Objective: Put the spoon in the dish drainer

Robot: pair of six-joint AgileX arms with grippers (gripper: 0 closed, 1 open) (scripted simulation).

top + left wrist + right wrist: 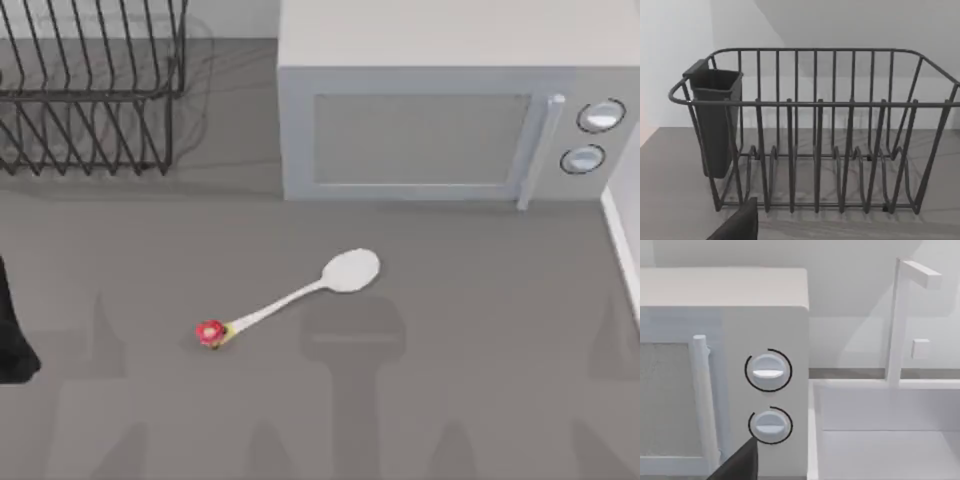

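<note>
Spoon (pixel 290 298) flat on table (pixel 480 330), untouched, ahead of both parked arms. Rack (pixel 815 130) facing left wrist. Grip state of either gripper: empty.

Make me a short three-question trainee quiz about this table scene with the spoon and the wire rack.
1. True or false: the slim white spoon with the red flower knob lies inside the black wire dish drainer.
2. What stands right of the drainer? A) grey microwave box B) kettle C) toaster
3. What hangs on the drainer's rim?

Key: 1 false, it lies on the grey table. 2 A. 3 A dark cutlery cup.
</note>
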